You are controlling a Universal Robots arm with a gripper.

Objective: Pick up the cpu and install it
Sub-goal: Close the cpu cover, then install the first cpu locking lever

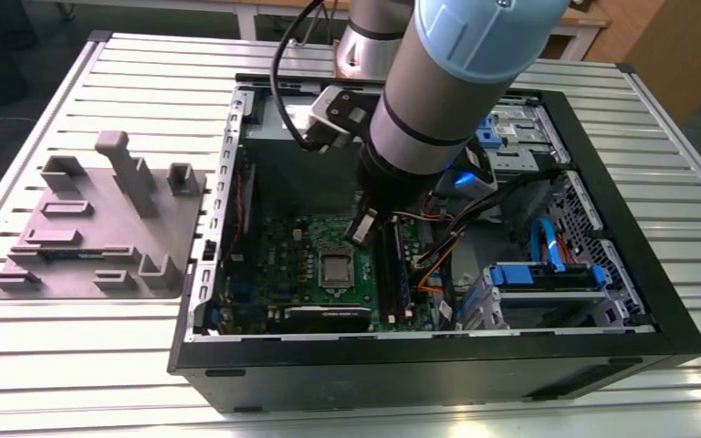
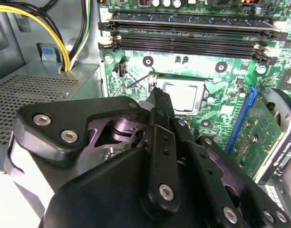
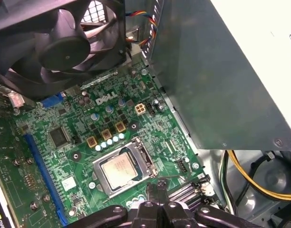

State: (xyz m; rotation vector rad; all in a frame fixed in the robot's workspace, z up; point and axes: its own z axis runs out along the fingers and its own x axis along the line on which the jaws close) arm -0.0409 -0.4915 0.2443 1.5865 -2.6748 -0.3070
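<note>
The cpu [image 3: 121, 170] lies flat in its socket on the green motherboard [image 3: 64, 118], silvery top up, with the metal socket frame [image 3: 144, 156] around it. It also shows in the second wrist view as the cpu [image 2: 183, 97] and in the exterior view as the cpu [image 1: 336, 268]. My gripper [image 3: 157, 186] hangs just beside the socket's corner, close to the thin wire lever [image 3: 170, 176]. The black fingers are pressed together with nothing between them. In the exterior view the gripper [image 1: 360, 230] is inside the open computer case, a little above the board. The gripper [image 2: 157, 92] tip points at the socket's edge.
A black fan [image 3: 64, 42] and the grey power supply box [image 3: 221, 71] flank the board. Memory slots [image 2: 183, 33], yellow cables [image 2: 55, 28] and a graphics card [image 2: 269, 142] ring the socket. A grey fixture plate [image 1: 95, 237] sits outside the case [image 1: 448, 365], at the exterior view's left.
</note>
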